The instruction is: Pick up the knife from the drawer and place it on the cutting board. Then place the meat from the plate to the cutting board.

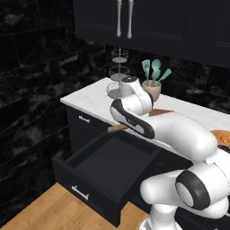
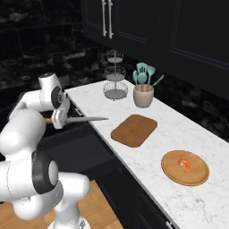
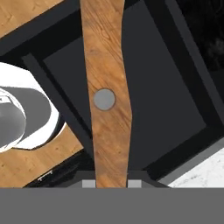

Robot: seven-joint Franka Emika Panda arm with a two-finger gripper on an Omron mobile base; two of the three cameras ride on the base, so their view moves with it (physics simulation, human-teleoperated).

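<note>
The knife is up in the air, left-middle of the right base view, lying level with its grey blade pointing right toward the desk edge. The fingers are pinching it by the wooden handle. In the hand view that handle runs straight up the middle of the frame, silver rivet dead centre, clamped between the two dark tips at the bottom. In the left base view you just catch a bit of brown handle poking out to the left of the arm, mid-frame.

Below it the drawer is pulled wide open, dark inside, small silver bar handle on the front, lower left of the left base view.

On the white marble desk, the cutting board sits bare around the centre of the right base view. Further toward the lower right is the plate with the meat still on it, well apart from the board.

Behind the board: a beige pot of teal spatulas and a three-tier wire rack just left of it, black cabinets above.
</note>
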